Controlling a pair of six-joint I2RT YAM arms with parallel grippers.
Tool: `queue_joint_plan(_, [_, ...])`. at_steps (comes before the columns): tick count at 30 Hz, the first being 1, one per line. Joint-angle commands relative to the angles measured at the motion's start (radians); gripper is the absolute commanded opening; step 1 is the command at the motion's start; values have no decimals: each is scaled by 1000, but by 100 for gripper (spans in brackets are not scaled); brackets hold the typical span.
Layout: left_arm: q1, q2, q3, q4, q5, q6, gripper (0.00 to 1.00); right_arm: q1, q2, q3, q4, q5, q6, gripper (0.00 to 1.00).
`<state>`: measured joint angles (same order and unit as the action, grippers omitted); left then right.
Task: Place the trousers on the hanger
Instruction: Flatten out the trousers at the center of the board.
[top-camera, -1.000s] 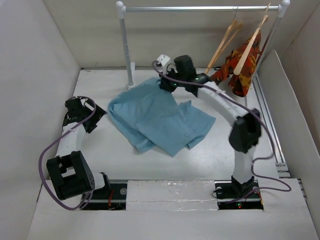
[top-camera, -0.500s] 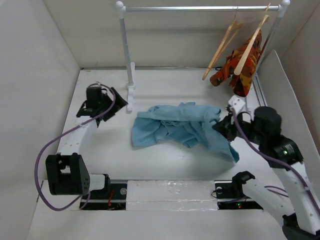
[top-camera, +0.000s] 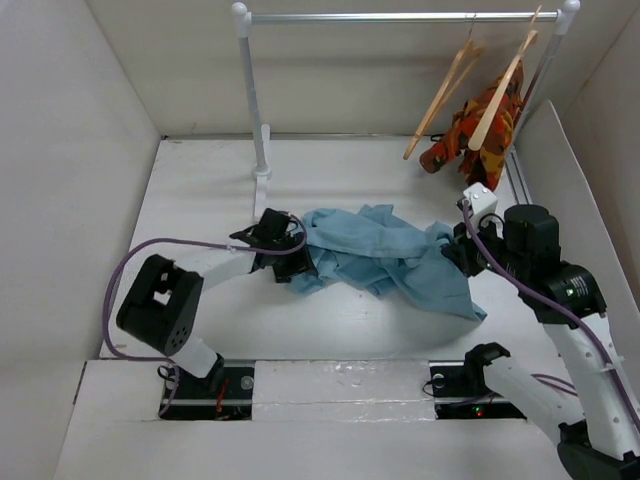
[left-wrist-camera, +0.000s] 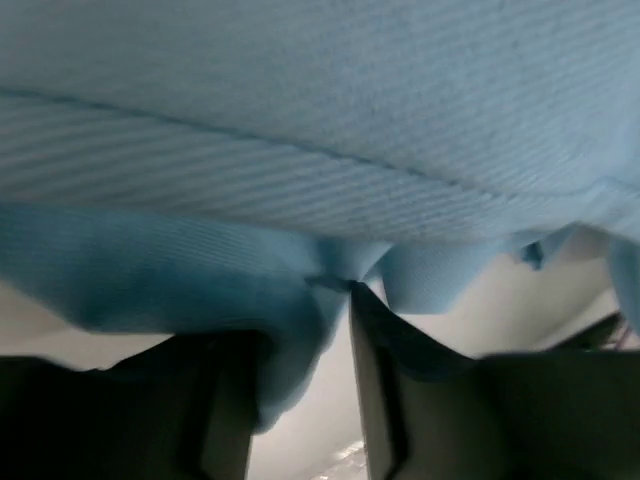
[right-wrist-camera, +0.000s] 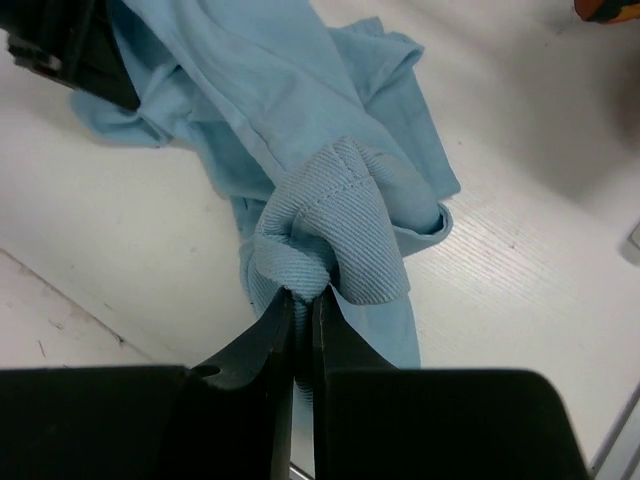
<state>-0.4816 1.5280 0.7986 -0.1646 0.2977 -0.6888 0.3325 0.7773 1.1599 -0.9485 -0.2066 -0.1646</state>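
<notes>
The light-blue trousers (top-camera: 375, 255) lie crumpled mid-table. My right gripper (top-camera: 455, 255) is at their right end, shut on a bunched fold (right-wrist-camera: 335, 235) that is lifted well above the table, and the cloth trails down from it. My left gripper (top-camera: 290, 262) is low at their left edge. In the left wrist view its jaws (left-wrist-camera: 305, 330) stand apart, with the trousers (left-wrist-camera: 300, 120) draped over the left finger and sagging into the gap. The bare wooden hanger (top-camera: 440, 95) hangs from the rail at the back right, away from both grippers.
A metal rail (top-camera: 400, 16) on a white post (top-camera: 250, 90) spans the back. A second hanger (top-camera: 497, 95) carries an orange-red patterned garment (top-camera: 480, 135). White walls close in on the left, back and right. A floor track (top-camera: 535, 240) runs along the right.
The right arm pulled the trousers from the back centre toward the right and still holds them. The left arm swung from the left side to the trousers' left edge, and its jaws narrowed.
</notes>
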Motion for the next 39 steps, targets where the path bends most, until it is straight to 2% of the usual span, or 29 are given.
queue_joint_plan(1, [-32,89,33,40,-89,-44,28,-9,25,32,135,-66,-6,0])
queue_joint_plan(2, [71,74,81,-5,-123,-48,0,-9,48,31,207,-124,-3,0])
queue_joint_plan(3, [72,73,82,-6,-123,-48,0,-9,48,30,208,-125,-3,0])
queue_joint_plan(4, [118,23,146,-30,-138,-34,0,2,81,37,226,-145,-4,0])
queue_joint_plan(6, [275,-46,239,-119,-202,17,0,28,132,63,306,-188,-3,0])
queue_joint_plan(7, [338,-108,354,-142,-204,35,0,45,163,123,335,-200,-3,0])
queue_joint_plan(8, [465,-130,420,-160,-191,49,0,84,245,170,377,-224,-19,0])
queue_joint_plan(9, [522,-146,488,-191,-163,67,0,106,298,237,379,-224,-33,0])
queue_joint_plan(10, [566,-150,639,-216,-158,75,0,123,351,430,372,-220,-50,0])
queue_joint_plan(11, [599,-143,728,-296,-164,80,0,157,460,545,338,-231,-94,0])
queue_joint_plan(13, [623,-134,937,-372,-251,94,0,190,540,784,280,-228,-134,0])
queue_joint_plan(14, [623,-143,970,-398,-287,94,0,207,562,945,242,-235,-147,0])
queue_joint_plan(15, [623,-164,976,-411,-346,86,0,230,548,966,240,-255,-141,0])
queue_joint_plan(16, [623,-213,940,-405,-368,80,0,231,518,946,249,-282,-129,0])
queue_joint_plan(18, [623,-267,855,-380,-445,66,0,264,385,713,300,-429,-107,0])
queue_joint_plan(20, [633,-339,698,-363,-480,45,0,273,303,512,250,-529,-119,0])
queue_joint_plan(21, [633,-368,620,-375,-529,32,0,296,251,263,134,-531,-165,0])
queue_joint_plan(22, [633,-385,584,-375,-529,32,0,307,234,261,132,-531,-165,0])
queue_joint_plan(23, [633,-394,546,-381,-540,22,0,321,221,200,-6,-454,-214,0])
queue_joint_plan(24, [633,-411,512,-386,-563,12,0,333,205,87,-65,-389,-217,0])
queue_joint_plan(26, [633,-459,404,-392,-586,-6,0,344,156,-12,-190,-279,-182,0])
queue_joint_plan(28, [633,-506,316,-403,-626,-24,0,344,120,-107,-226,-302,-159,0])
queue_joint_plan(29, [633,-522,297,-412,-646,-34,7,356,82,-127,-242,-335,-132,0])
queue_joint_plan(31, [633,-551,278,-424,-687,-37,21,365,50,-147,-260,-317,-104,20])
queue_joint_plan(32, [633,-551,286,-441,-700,-32,34,366,25,-149,-280,-304,-95,31])
queue_joint_plan(33, [633,-546,298,-449,-718,-35,42,366,17,-151,-289,-304,-98,52])
queue_joint_plan(35, [633,-531,329,-420,-697,-11,56,366,17,-141,-314,-272,-104,65])
queue_joint_plan(36, [633,-528,336,-400,-625,12,57,366,28,-131,-314,-249,-101,72])
queue_joint_plan(39, [546,-511,324,-259,-432,99,53,329,78,-75,-259,-125,-79,77])
